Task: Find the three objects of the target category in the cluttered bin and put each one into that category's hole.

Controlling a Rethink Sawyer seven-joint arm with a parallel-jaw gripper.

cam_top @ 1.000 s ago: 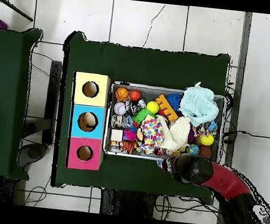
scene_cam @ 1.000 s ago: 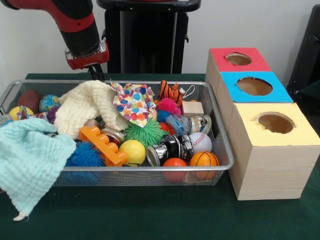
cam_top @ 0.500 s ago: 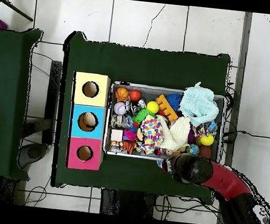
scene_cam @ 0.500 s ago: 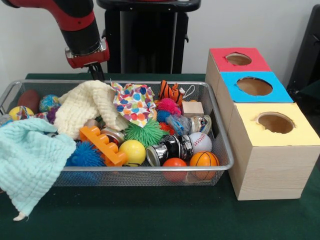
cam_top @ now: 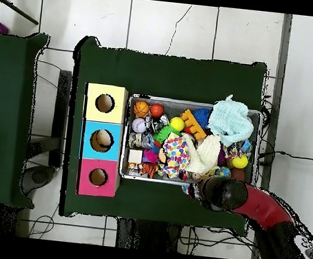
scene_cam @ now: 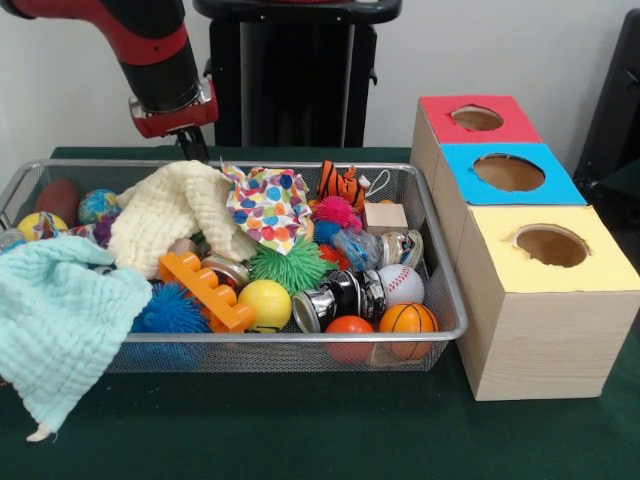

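Observation:
A wire bin (scene_cam: 440, 270) holds a jumble of toys. At its front right lie a baseball (scene_cam: 402, 284), a small basketball (scene_cam: 408, 320), an orange ball (scene_cam: 349, 328) and a yellow ball (scene_cam: 265, 303), with a crushed can (scene_cam: 340, 296) between them. Three boxes with round holes stand to the right: yellow (scene_cam: 552, 246), blue (scene_cam: 509, 172) and red (scene_cam: 477, 118). My gripper (scene_cam: 193, 147) hangs just behind the bin's far rim, above the cream cloth (scene_cam: 170, 210), with nothing seen in it. In the overhead view the arm's wrist (cam_top: 215, 191) covers the gripper.
A mint cloth (scene_cam: 60, 320) drapes over the bin's front left corner. A polka-dot cloth (scene_cam: 268, 205), an orange toy brick (scene_cam: 205, 290), green (scene_cam: 290, 267) and blue (scene_cam: 170, 310) spiky balls, a wooden cube (scene_cam: 385, 216) and a tiger toy (scene_cam: 342, 184) crowd the middle.
The arm has stayed still above the bin's far rim. Nothing in the bin has moved.

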